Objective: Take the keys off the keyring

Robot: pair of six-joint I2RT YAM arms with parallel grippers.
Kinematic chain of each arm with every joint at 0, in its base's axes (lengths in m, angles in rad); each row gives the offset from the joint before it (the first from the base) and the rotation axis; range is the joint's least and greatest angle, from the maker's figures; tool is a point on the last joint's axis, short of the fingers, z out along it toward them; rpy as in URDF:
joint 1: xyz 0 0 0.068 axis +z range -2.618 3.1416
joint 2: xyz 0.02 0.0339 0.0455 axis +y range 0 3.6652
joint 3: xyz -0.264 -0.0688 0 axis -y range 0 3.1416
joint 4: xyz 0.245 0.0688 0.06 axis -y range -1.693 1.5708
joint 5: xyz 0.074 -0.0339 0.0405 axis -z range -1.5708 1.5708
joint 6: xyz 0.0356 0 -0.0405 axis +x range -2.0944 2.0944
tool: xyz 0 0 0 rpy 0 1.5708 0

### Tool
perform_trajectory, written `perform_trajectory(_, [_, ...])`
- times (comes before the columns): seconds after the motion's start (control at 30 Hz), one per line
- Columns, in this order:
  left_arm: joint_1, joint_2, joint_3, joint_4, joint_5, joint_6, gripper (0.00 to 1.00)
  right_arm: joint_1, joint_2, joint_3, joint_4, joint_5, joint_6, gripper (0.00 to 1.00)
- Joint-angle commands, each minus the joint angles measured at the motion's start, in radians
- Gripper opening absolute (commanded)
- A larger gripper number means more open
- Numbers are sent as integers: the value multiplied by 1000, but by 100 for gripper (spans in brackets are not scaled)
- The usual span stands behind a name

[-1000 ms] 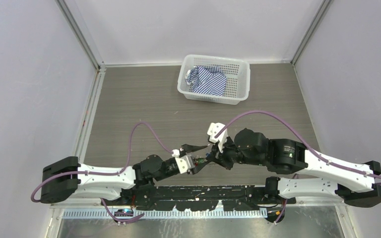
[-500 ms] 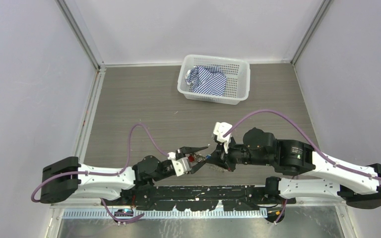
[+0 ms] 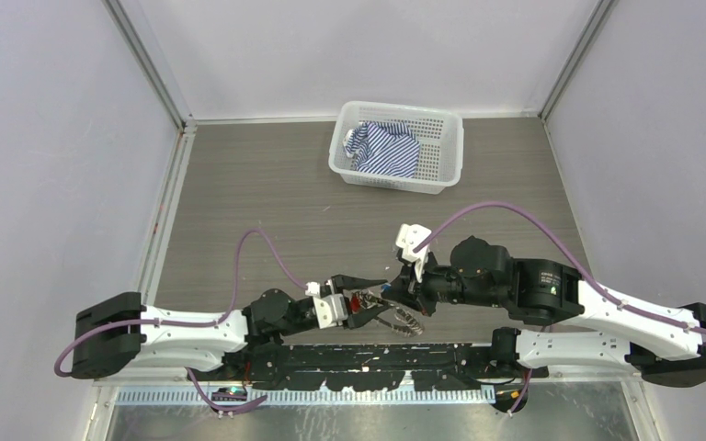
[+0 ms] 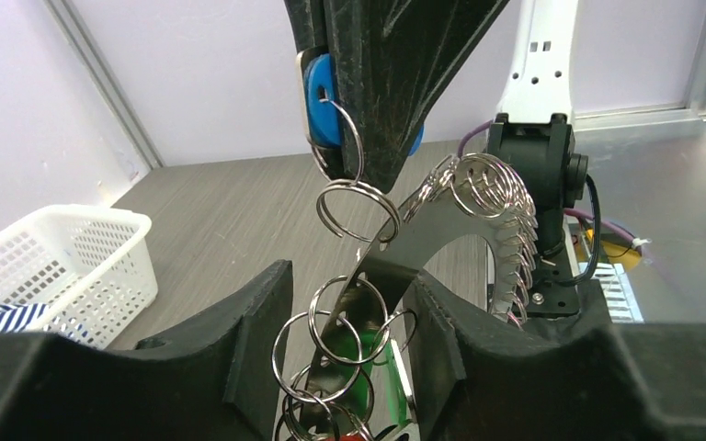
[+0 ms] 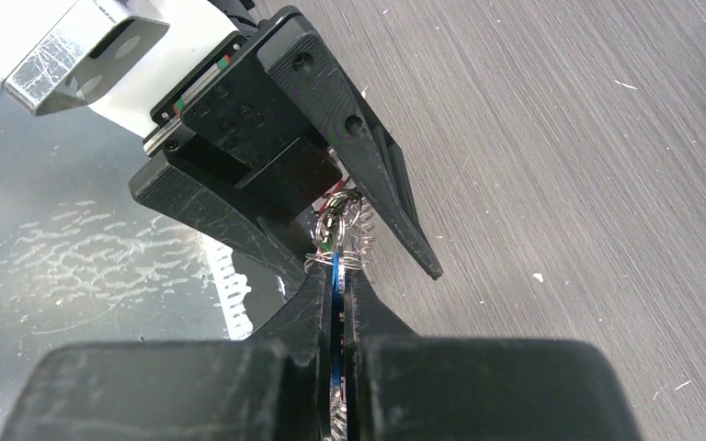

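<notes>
Grey wood-grain tabletop (image 3: 267, 193) fills the walled cell, and the work hangs just above its near edge, about midway along it. The keyring (image 4: 423, 228), a flat hoop with small rings through its outer rim, stands on edge there with a tangle of small split rings (image 4: 358, 207) threaded on it. One chain of those rings runs up to the blue key (image 4: 317, 87), whose plastic head is pinched between the pressed-together fingers of the right gripper (image 5: 335, 285). A scrap of red low in the bundle is probably the red key (image 3: 360, 299); no black one can be made out. The left gripper (image 4: 349, 303) faces the right one, its fingers spread partway and straddling hoop and rings; whether they actually bear on the hoop cannot be told. By the tabletop's back edge sits a white basket (image 3: 441, 175) holding a striped cloth (image 3: 386, 147).

The blue key joins the hoop only through linked rings, so drawing the arms apart would likely drag the whole bundle rather than free the key, unless the left gripper has a firm hold. The narrow pinch on the smooth head could slip under that pull. Loose rings may snag on those along the rim, and a dropped hoop could slide off the near edge.
</notes>
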Motion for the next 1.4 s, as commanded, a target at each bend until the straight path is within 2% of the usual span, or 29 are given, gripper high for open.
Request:
perform_trajectory(0.0, [-1,-26,12,93,-2,-41,50,5,5,27,48,3,-8,1])
perform_trajectory(0.17, [-2,-53,5,114,-18,-48,52,5,6,28,45,-13,0,1])
perform_trajectory(0.37, [-2,-91,-4,115,-6,-34,60,5,5,33,45,-50,5,1])
perform_trajectory(0.77, [-1,-128,88,-215,-16,16,65,5,5,65,44,-60,-13,1])
perform_trajectory(0.9, [-1,-128,63,-133,-39,10,65,5,9,68,36,-65,-14,1])
perform_trajectory(1.03, [-1,-123,63,-115,-41,13,63,5,9,70,37,-67,-14,1])
perform_trajectory(1.2, [-1,-131,48,-66,-28,13,66,5,15,71,27,-81,-14,1])
perform_trajectory(1.37, [-1,-173,76,-152,44,-4,66,5,15,82,19,-79,-18,1])
